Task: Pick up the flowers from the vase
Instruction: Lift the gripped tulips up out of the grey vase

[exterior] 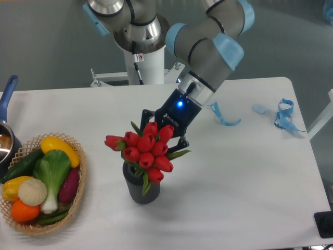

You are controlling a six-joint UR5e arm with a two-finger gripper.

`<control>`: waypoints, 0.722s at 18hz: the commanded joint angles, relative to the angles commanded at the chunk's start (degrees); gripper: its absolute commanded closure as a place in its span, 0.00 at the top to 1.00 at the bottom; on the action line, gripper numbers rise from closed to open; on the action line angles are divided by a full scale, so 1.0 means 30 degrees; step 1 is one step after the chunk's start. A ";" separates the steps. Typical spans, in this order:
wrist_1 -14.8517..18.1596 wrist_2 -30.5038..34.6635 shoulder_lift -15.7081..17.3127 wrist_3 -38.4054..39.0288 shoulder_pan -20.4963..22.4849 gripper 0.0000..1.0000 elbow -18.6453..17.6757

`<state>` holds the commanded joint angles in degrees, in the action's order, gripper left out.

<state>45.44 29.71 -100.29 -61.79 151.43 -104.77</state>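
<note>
The flowers (145, 152), a bunch of red tulip buds with green leaves, are held just over the vase (141, 188), a dark grey ribbed cup near the middle of the table. Their stems still reach down into its mouth. My gripper (162, 136) comes in from the upper right and is shut on the flowers from behind. The buds hide its fingertips; a blue light glows on its black body.
A wicker basket (79, 194) of vegetables sits at the left front. A pot with a blue handle (8, 91) is at the left edge. Blue ribbon (284, 115) and a small blue scrap (259, 109) lie at the right, another blue strip (225, 120) beside my arm.
</note>
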 joint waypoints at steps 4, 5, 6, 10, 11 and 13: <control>0.0117 0.0088 0.0295 0.1289 0.0469 0.29 0.1227; 0.0146 0.0146 0.0382 0.1639 0.0529 0.29 0.1434; 0.0117 0.0204 0.0383 0.1875 0.0529 0.29 0.1581; 0.0146 0.0264 0.0441 0.2227 0.0587 0.29 0.2080; 0.0146 0.0264 0.0644 0.2577 0.0704 0.29 0.2080; 0.0176 0.0205 0.1054 0.2785 0.0997 0.29 0.2051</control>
<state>45.97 30.32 -97.13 -53.44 154.42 -98.61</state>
